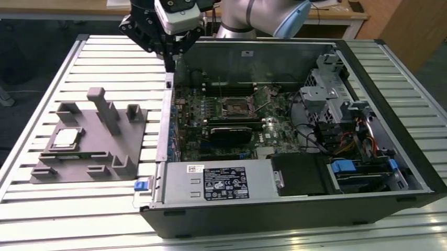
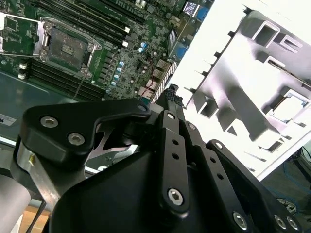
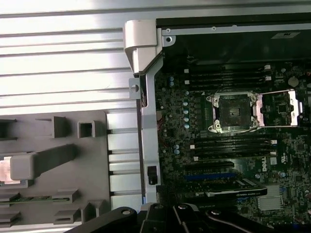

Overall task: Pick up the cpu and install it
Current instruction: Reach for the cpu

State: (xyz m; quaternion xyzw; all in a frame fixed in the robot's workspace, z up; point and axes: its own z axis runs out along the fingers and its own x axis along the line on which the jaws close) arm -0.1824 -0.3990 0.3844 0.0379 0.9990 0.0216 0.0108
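Observation:
The cpu [image 1: 66,137], a small silvery-white square chip, lies flat in a pocket of the grey plastic fixture [image 1: 104,151] on the slatted table, at the exterior view's left. My gripper [image 1: 169,66] hangs above the computer case's back left corner, well away from the cpu. Its black fingers meet in a point [image 2: 170,91] with nothing between them. The motherboard's black socket [image 3: 235,112] sits with its metal cover swung open [image 3: 278,108] and nothing in it. The socket also shows in the exterior view [image 1: 234,107] and in the second wrist view [image 2: 67,46].
The open computer case [image 1: 391,104] lies on its side, with a labelled grey power supply [image 1: 216,181] at its front and drive cages with cables [image 1: 342,115] at the exterior view's right. The fixture carries tall upright posts [image 1: 104,107]. The case's metal wall [image 3: 146,121] stands between fixture and motherboard.

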